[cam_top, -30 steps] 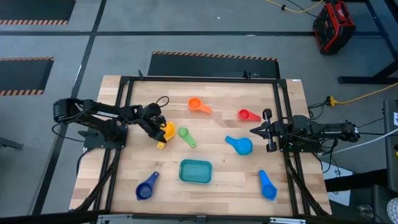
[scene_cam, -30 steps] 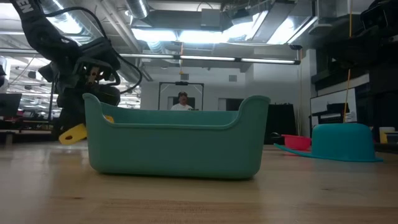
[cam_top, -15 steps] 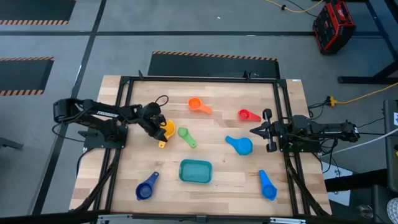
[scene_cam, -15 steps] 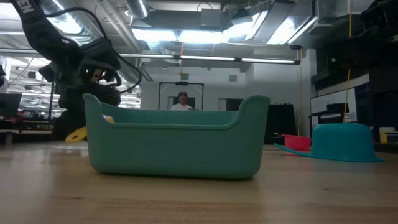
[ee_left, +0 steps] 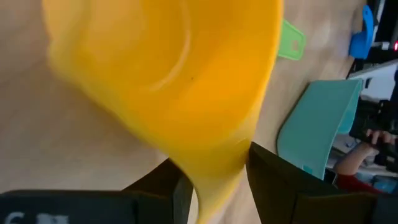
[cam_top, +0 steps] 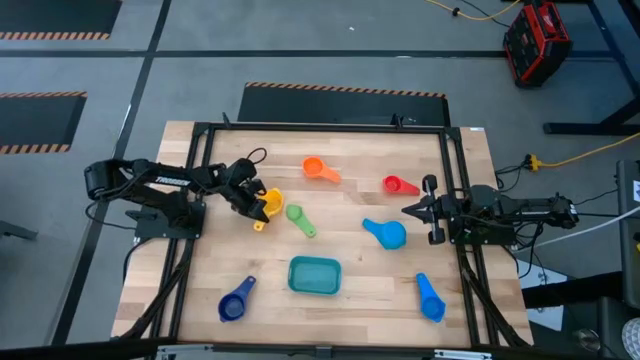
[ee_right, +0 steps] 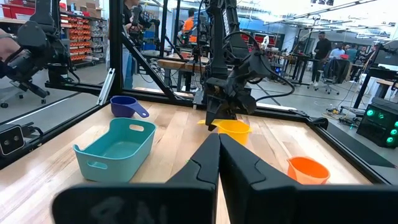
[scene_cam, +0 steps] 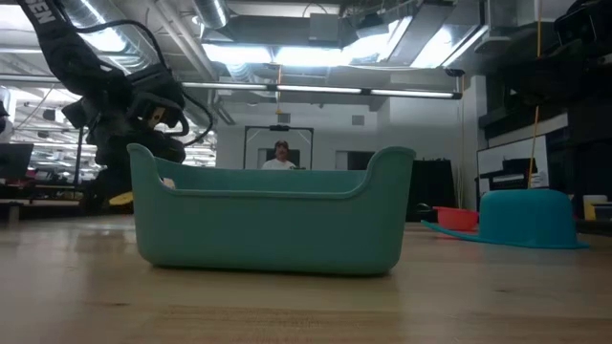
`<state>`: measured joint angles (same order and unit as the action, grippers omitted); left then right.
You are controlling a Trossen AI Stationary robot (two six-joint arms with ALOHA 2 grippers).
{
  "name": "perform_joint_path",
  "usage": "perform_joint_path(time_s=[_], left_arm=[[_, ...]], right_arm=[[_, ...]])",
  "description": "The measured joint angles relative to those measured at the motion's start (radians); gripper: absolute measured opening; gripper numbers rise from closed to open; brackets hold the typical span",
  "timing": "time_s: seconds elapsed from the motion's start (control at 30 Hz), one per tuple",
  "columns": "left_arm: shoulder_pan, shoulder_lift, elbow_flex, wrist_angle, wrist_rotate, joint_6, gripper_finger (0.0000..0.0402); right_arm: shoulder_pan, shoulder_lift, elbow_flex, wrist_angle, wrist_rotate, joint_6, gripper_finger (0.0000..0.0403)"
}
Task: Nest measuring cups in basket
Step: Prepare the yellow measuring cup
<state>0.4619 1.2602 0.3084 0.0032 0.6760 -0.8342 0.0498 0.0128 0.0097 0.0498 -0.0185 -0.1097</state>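
Note:
My left gripper [cam_top: 254, 203] is part open on the yellow cup [cam_top: 269, 203] at the table's left middle; the cup's handle [cam_top: 258, 225] points toward the near edge. The green cup [cam_top: 299, 218] lies just right of it. The orange cup [cam_top: 318, 169], red cup [cam_top: 398, 185], light blue cup [cam_top: 385, 233], blue cup [cam_top: 430, 298] and dark blue cup [cam_top: 235, 300] lie scattered on the table. The teal basket [cam_top: 314, 275] stands empty near the front middle. My right gripper [cam_top: 408, 209] is shut and empty at the right side. My left gripper pinches a narrow part at the edge of the yellow cup's bowl [ee_left: 217, 177] between its two fingers [ee_left: 174, 190]. Whether that part is wall or handle root I cannot tell. The fingers come from the table's left, slanting down. The cup seems to hang just above the table, mouth up [ee_right: 233, 127].
A black frame [cam_top: 200, 130] runs around the table's work area. In the low view the basket [scene_cam: 268, 220] stands close in front, with the light blue cup [scene_cam: 531, 218] mouth down at the right. People stand in the room behind.
My left gripper has moved a little toward the table's far edge with the yellow cup, the fingers now a little wider apart. In the low view the cup's handle has drawn back and shows smaller. My right arm has kept still.

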Motion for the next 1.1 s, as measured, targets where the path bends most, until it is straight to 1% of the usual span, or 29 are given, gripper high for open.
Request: perform_joint_path(time_s=[0.17,0.53,0.73,0.83,1.0,1.1], left_arm=[[0.019,0.000,-0.001,-0.029,-0.001,-0.002,0.0134],[0.056,0.000,-0.001,-0.035,-0.004,-0.029,0.0134],[0.057,-0.058,-0.001,-0.044,-0.011,-0.043,0.0134],[0.057,-0.104,-0.001,-0.085,-0.037,-0.057,0.0134],[0.057,-0.163,0.000,-0.218,-0.072,-0.058,0.0134],[0.057,-0.196,-0.001,-0.270,-0.106,-0.056,0.0134]], right_arm=[[0.000,0.000,0.000,0.000,0.000,0.000,0.0014],[0.000,0.000,0.000,0.000,0.000,0.000,0.0014],[0.000,0.000,-0.001,0.000,0.000,0.000,0.0014],[0.000,0.000,-0.001,0.000,0.000,0.000,0.0014],[0.000,0.000,-0.001,-0.001,0.000,0.000,0.0014],[0.000,0.000,-0.001,-0.001,0.000,0.000,0.0014]])
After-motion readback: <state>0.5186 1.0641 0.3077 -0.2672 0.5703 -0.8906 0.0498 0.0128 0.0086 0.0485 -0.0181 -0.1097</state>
